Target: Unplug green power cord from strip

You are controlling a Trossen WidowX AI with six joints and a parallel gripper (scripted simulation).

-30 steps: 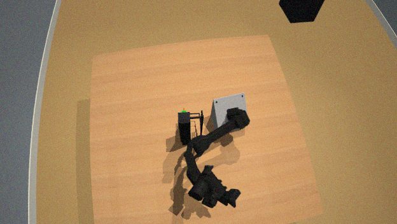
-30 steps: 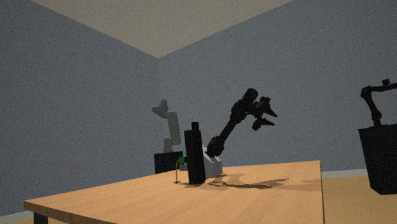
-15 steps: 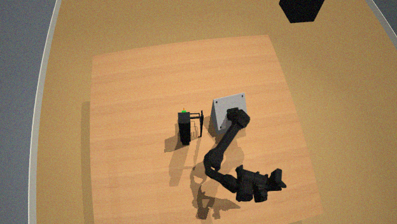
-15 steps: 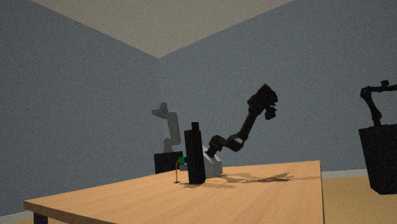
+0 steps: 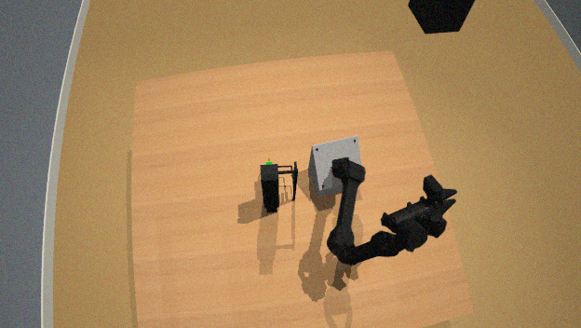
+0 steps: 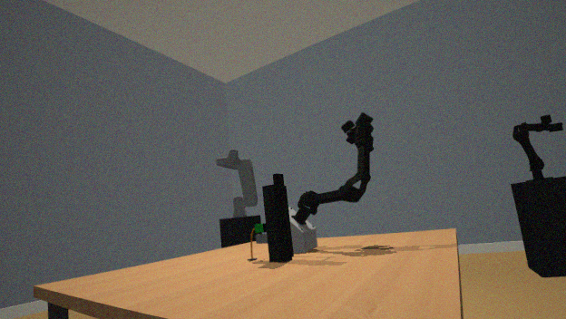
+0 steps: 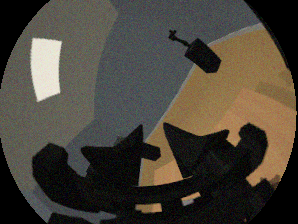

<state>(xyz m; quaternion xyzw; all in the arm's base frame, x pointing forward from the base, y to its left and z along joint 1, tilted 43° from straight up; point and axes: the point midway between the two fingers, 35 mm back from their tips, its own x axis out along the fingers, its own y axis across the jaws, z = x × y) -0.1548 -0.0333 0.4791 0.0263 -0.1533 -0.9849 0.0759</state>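
The green plug (image 5: 269, 163) (image 6: 258, 227) sits against the side of the upright black power strip (image 5: 270, 196) (image 6: 278, 222), near mid height. Its orange cord (image 6: 251, 245) hangs from it to the table top. The plug's prongs and the strip's socket are hidden, so how deep it sits cannot be told. My gripper (image 5: 455, 196) (image 7: 152, 126) is partly open, with nothing between its fingers. It is raised high, far to the right of the strip in the top view, and touches neither plug, cord nor strip.
A grey wedge-shaped base (image 5: 332, 149) (image 6: 305, 237) carries my arm, close beside the strip. A thin black frame (image 5: 295, 182) stands between them. Black pedestals (image 5: 441, 16) (image 6: 540, 227) (image 7: 203, 56) stand off the table (image 5: 195, 116), two with other arms (image 6: 526, 140) on them.
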